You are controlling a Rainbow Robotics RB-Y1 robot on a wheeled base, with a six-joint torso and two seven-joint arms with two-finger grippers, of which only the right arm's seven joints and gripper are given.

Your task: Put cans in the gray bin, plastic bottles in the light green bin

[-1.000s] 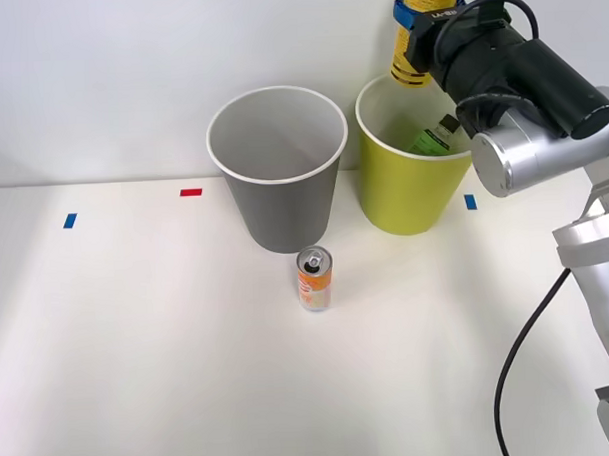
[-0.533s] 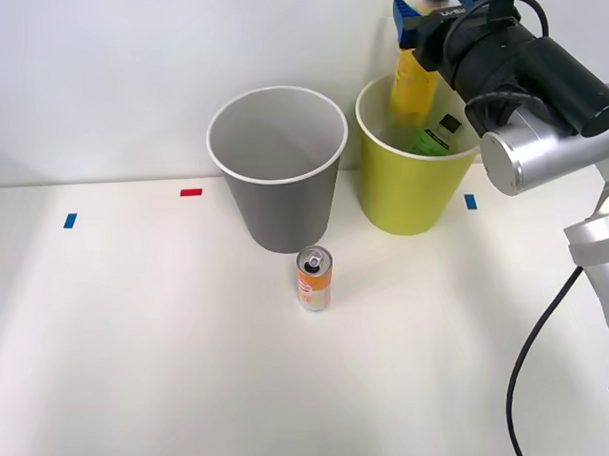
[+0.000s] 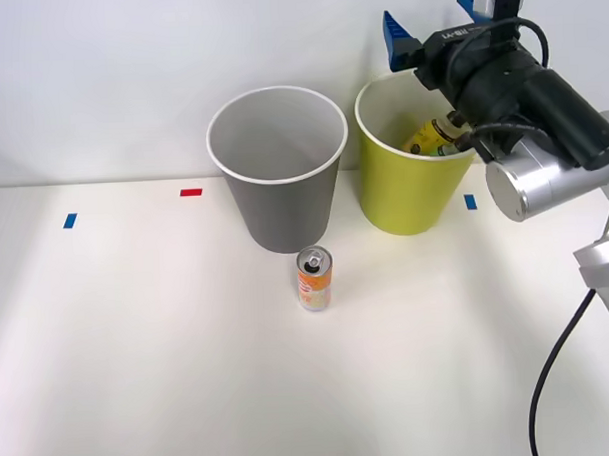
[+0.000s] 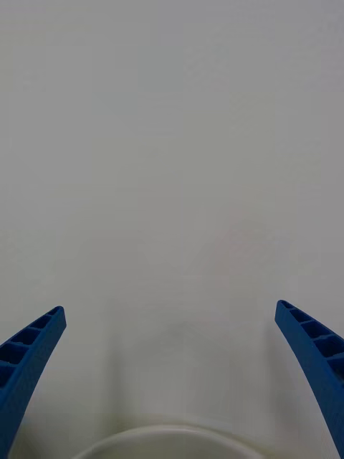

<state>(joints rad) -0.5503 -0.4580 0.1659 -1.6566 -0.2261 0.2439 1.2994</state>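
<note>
A slim orange and white can (image 3: pixel 314 279) stands upright on the table, just in front of the gray bin (image 3: pixel 280 179). To the right of that bin stands the light green bin (image 3: pixel 408 179). A yellow-labelled plastic bottle (image 3: pixel 427 137) lies inside it, leaning against the far wall. My right gripper (image 3: pixel 429 21) hangs open above the light green bin's rim, with nothing between its blue fingers (image 4: pixel 29 358). In the right wrist view the bin's whitish rim (image 4: pixel 172 439) curves between the fingertips, with the bare wall behind.
The white table (image 3: pixel 169 373) carries small red tape marks (image 3: pixel 190 192) and blue ones (image 3: pixel 70 220). A white wall rises right behind the two bins. My right arm (image 3: pixel 541 120) reaches in from the right, above the table's back corner.
My gripper has opened and let go of the yellow bottle, which has dropped into the light green bin. The gripper has stayed at about the same height.
</note>
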